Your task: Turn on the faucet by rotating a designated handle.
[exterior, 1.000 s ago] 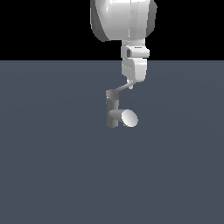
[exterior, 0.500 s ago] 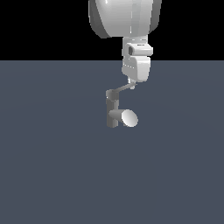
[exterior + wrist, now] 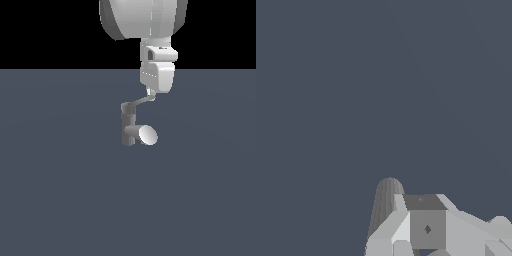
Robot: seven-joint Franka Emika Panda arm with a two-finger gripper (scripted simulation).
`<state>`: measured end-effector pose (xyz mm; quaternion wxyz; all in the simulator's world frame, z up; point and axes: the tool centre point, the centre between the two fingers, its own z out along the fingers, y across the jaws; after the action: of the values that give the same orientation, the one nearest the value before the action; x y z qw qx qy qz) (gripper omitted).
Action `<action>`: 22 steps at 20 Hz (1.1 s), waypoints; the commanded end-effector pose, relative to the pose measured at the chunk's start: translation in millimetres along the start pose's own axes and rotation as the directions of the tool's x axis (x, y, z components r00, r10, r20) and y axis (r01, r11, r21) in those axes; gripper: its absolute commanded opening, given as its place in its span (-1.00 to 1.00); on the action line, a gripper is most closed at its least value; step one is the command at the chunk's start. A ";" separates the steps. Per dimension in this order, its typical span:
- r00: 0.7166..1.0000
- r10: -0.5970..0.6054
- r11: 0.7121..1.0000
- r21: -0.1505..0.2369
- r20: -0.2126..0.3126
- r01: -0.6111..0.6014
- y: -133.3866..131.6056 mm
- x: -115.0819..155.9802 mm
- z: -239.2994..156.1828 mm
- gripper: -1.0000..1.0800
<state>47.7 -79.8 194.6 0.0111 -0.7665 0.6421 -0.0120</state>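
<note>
I took the faucet (image 3: 129, 127) as my landmark. It stood alone on the dark grey tabletop (image 3: 60, 190), an upright squarish post with its short thick spout (image 3: 142, 134) pointing toward the exterior view's right and ending in a pale round face.

Change noted: against the picture a second earlier, the arm's wrist had shifted slightly to the exterior view's right. The handle (image 3: 142, 102) had swung with it, and its free end lay a little farther from the post. The post and spout had not moved. I judged this to mean that rotation was under way and the handle was yielding to the push. How much turn remained I could not determine from these views.

Present position: the handle ran from the post's top cap up and toward the exterior view's right. Its outer end met the lower tip of the claw (image 3: 151, 93), directly beneath the wrist housing. The contact itself was too small to resolve. I could not tell whether the claw's fingers were apart, together or clamped on the bar. The wrist view showed only housing parts against the floor colour and settled nothing.

Count: one faucet, one handle, one spout, one arm with one claw. I saw nothing else on the tabletop.
</note>
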 end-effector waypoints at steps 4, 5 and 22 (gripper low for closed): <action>1.000 0.003 1.000 -0.011 0.003 -0.003 16.5 -8.9 3.6 -1.00; 1.000 0.003 1.000 -0.012 0.003 -0.003 19.4 -10.4 3.9 -1.00; 1.000 0.014 0.999 -0.031 0.004 -0.014 66.6 -35.5 10.1 -1.00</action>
<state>-12.7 -61.8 195.1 0.0091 -0.7602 0.6495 -0.0132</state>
